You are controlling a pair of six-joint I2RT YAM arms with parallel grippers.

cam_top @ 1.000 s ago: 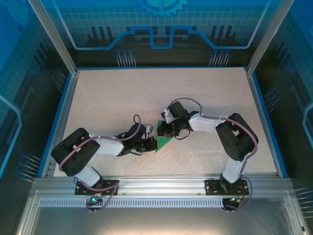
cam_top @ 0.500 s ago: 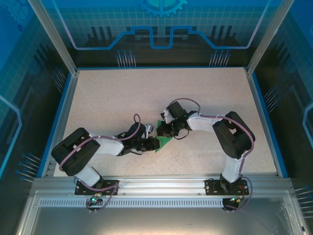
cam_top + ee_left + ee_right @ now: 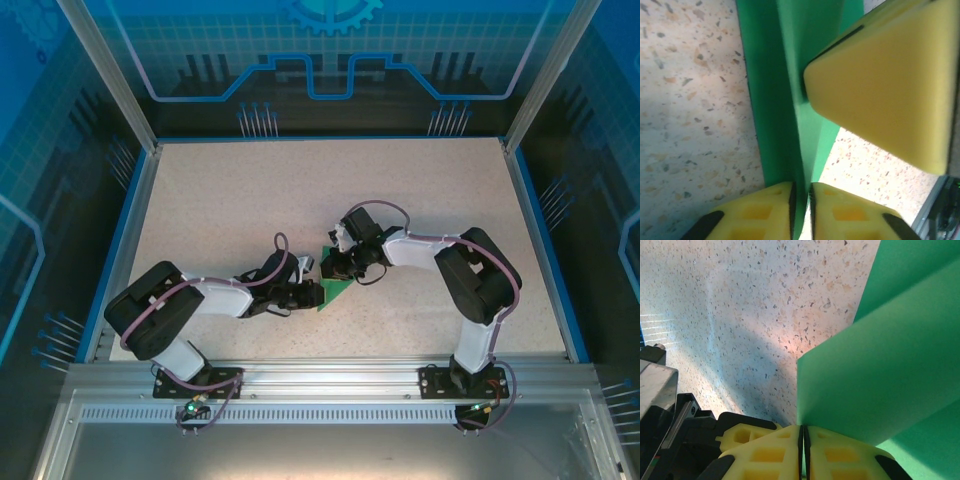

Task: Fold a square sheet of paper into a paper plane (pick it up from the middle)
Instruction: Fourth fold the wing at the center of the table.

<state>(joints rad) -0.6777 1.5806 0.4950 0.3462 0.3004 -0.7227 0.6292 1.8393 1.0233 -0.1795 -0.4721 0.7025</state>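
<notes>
Green paper [image 3: 890,365] nipped in both hands [image 3: 801,195] [image 3: 801,436]

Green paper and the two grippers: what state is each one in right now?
green paper, folded into layers, pinched by both grippers.
left gripper, shut on the green paper, a fold between its fingers.
right gripper, shut on the green paper, an edge rising from between its fingers.
</notes>
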